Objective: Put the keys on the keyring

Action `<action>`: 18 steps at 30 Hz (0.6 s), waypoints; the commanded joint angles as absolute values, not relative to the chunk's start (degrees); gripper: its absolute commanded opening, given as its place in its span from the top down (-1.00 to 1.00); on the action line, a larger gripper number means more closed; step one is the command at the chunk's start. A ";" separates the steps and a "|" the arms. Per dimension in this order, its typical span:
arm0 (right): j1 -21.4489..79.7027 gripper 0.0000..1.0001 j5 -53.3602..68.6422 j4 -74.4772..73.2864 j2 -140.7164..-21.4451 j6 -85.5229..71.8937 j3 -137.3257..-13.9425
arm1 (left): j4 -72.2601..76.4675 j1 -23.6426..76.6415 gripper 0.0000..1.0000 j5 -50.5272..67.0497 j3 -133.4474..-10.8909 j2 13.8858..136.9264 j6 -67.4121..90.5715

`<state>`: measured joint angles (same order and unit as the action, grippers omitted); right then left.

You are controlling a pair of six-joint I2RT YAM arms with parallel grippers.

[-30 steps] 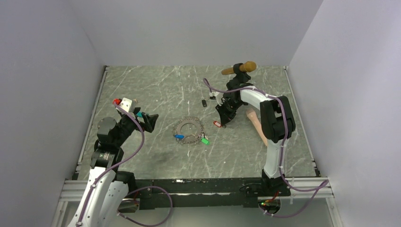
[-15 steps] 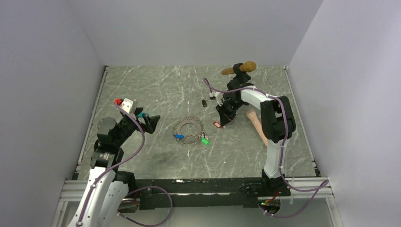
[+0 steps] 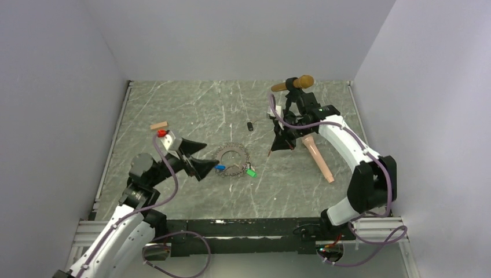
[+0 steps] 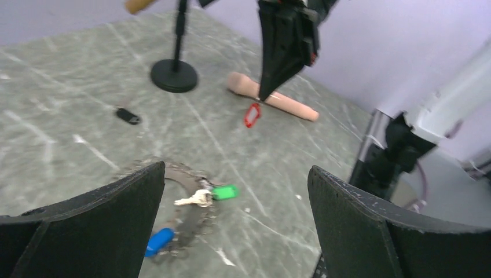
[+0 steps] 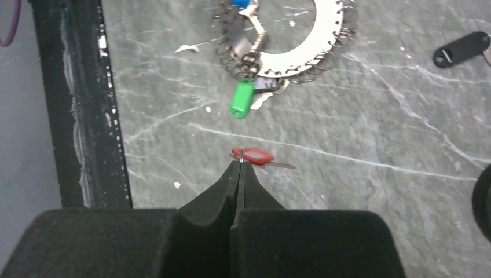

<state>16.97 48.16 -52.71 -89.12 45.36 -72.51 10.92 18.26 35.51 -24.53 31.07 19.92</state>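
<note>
Right gripper [image 5: 238, 168] with its fingers pressed together at the very tips on the small loop at one end of the red key [image 5: 255, 156], which hangs below them in the left wrist view; it is clear of the desk [image 3: 173, 110]. The keyring [image 3: 231, 160] lies flat near the middle of the desk, just left of and nearer than the red key, with the green key [image 3: 251, 172] at its near right edge and the blue key [image 3: 219, 167] at its near left edge. Left gripper [image 3: 212, 154], fingers spread wide and holding nothing, hovers just left of the keyring. The step in hand appears to be carrying the red key to the keyring. The hold is slight, so the key may slip out or swing in transit. The keyring looks stiff, so a push from either gripper may drag it and disturb the keys lying on it.
</note>
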 commanded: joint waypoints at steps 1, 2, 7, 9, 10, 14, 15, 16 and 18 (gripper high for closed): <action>16.95 1.00 55.19 -53.51 -84.46 50.71 -68.46 | 19.23 30.09 -0.97 25.73 -21.32 27.83 24.63; 17.01 1.00 55.84 -53.86 -83.73 51.16 -67.94 | 19.96 33.28 -0.93 23.11 -20.62 27.77 24.24; 16.94 1.00 57.82 -56.45 -81.17 54.24 -65.97 | 24.42 47.36 -0.81 11.15 -19.43 32.95 18.39; 16.94 1.00 58.21 -56.57 -80.06 54.92 -64.87 | 26.98 51.10 -0.76 8.71 -20.06 36.96 15.95; 16.96 1.00 58.41 -56.33 -79.55 55.08 -64.34 | 28.39 53.12 -0.76 7.68 -20.48 40.00 14.98; 16.91 1.00 58.95 -56.15 -78.59 55.72 -63.05 | 33.72 56.70 -0.74 5.53 -21.73 47.56 12.37; 17.00 1.00 59.04 -56.39 -78.59 55.98 -63.07 | 35.27 57.15 -0.74 5.45 -21.73 49.03 12.35; 17.01 1.00 59.25 -56.61 -78.62 56.25 -63.09 | 36.82 57.55 -0.74 5.23 -21.76 50.28 12.41; 16.97 1.00 59.62 -57.08 -78.65 56.65 -63.19 | 39.46 58.26 -0.74 4.49 -21.74 52.09 12.55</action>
<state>17.02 56.01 -56.42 -79.83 53.28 -63.05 28.93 56.82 8.16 -19.64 49.82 14.50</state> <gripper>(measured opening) 0.009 0.873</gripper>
